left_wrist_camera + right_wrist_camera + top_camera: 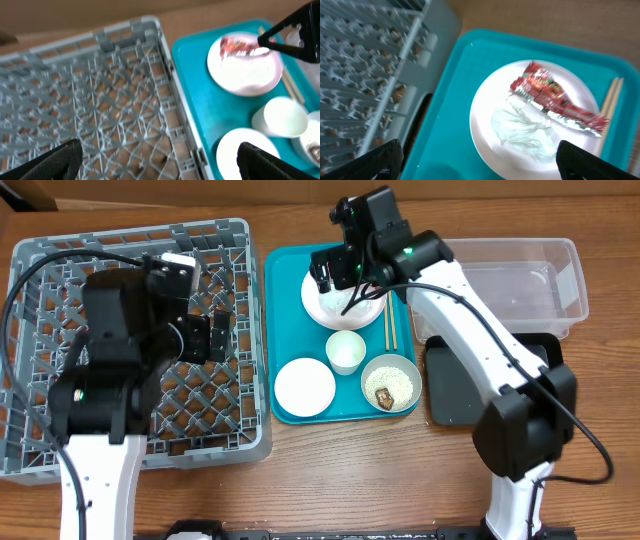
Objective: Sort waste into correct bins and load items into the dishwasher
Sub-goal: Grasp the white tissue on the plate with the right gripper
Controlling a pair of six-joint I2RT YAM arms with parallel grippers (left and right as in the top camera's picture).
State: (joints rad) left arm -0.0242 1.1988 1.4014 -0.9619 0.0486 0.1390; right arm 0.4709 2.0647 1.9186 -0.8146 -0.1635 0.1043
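Note:
The red wrapper and the white tissue lie on a round plate at the back of the teal tray. My right gripper hangs open well above this plate, holding nothing. The chopsticks lie beside the plate on the right. In front stand a cup, a second plate and a bowl holding rice and a brown lump. My left gripper is open and empty over the right side of the grey dish rack.
A clear tub stands at the back right. A black tray lies in front of it, partly under my right arm. The rack sits close against the teal tray's left edge.

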